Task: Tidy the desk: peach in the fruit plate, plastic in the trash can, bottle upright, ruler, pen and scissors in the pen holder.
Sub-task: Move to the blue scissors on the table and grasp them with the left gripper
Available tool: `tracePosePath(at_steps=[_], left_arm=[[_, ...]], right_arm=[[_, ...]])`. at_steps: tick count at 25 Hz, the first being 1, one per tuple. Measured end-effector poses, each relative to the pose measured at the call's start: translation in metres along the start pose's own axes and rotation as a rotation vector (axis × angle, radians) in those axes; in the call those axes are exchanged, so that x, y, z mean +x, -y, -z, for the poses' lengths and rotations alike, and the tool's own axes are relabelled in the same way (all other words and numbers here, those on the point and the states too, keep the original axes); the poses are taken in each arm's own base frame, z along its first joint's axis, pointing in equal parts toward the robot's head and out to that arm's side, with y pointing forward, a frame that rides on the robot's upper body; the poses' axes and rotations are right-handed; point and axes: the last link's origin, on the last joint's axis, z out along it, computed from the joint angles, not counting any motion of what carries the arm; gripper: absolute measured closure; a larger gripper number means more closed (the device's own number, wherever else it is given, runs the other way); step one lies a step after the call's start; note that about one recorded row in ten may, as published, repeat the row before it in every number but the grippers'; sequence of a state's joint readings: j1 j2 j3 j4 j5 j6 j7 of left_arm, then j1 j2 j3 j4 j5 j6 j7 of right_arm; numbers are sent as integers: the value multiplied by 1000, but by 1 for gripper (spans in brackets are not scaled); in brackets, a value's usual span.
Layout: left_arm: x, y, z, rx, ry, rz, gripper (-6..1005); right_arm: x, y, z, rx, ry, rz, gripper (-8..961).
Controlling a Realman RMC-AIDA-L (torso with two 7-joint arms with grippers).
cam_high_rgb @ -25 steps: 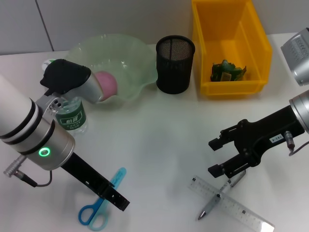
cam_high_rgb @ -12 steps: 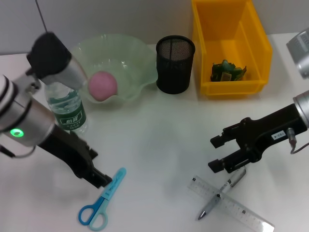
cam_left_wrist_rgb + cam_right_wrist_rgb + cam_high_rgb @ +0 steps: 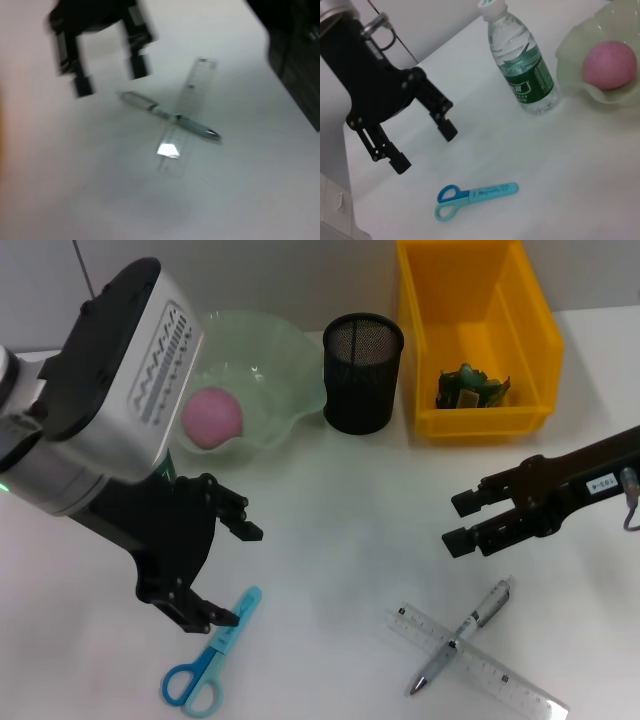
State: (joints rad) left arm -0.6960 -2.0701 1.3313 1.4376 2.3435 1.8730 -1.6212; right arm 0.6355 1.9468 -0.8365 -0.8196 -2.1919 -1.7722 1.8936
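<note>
In the head view the left pincer (image 3: 232, 573) hangs at the lower left of the frame, its fingers spread wide and holding nothing, just above the blue scissors (image 3: 209, 659) that lie flat on the white worktop (image 3: 330, 500). The right wrist view shows the same pincer apart from the scissors, and a water bottle (image 3: 523, 61) standing upright near the pale green fruit plate (image 3: 572, 45). The peach (image 3: 212, 419) sits inside that plate at the upper left of the head view. A black mesh pen holder (image 3: 362, 372) stands at upper centre, just beside the yellow trash can (image 3: 475, 335), in which a crumpled green piece, probably the plastic (image 3: 468, 386), lies on the bottom.

The right pincer (image 3: 466, 520) reaches in from the right edge at mid-height, fingers parted and empty. Below it, at the lower right, the pen (image 3: 460, 636) lies crosswise on top of the clear ruler (image 3: 480, 661); the left wrist view shows the same crossing, with that pincer near one end of the pen.
</note>
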Motion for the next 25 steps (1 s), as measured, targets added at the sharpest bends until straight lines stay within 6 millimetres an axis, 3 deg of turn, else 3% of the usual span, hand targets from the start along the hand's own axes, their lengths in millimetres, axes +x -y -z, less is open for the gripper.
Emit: tracePosePath(at_steps=[2,7,20,25], left_arm=[[3,-3,3,-12,19,-147,165],[3,-5,-2,-46,78,-323,165],[-12,-1,-30,-115,316,-678,165],[-14,0,-29,-128,333,-771,166]], right_arm=[[-6,-1,6,-11,-18,-28,138],[-11,0,11,-7,-69,-72,139],[-26,3,13,-1,-54,-131,139],[-29,5,12,5,-36,-141,139]])
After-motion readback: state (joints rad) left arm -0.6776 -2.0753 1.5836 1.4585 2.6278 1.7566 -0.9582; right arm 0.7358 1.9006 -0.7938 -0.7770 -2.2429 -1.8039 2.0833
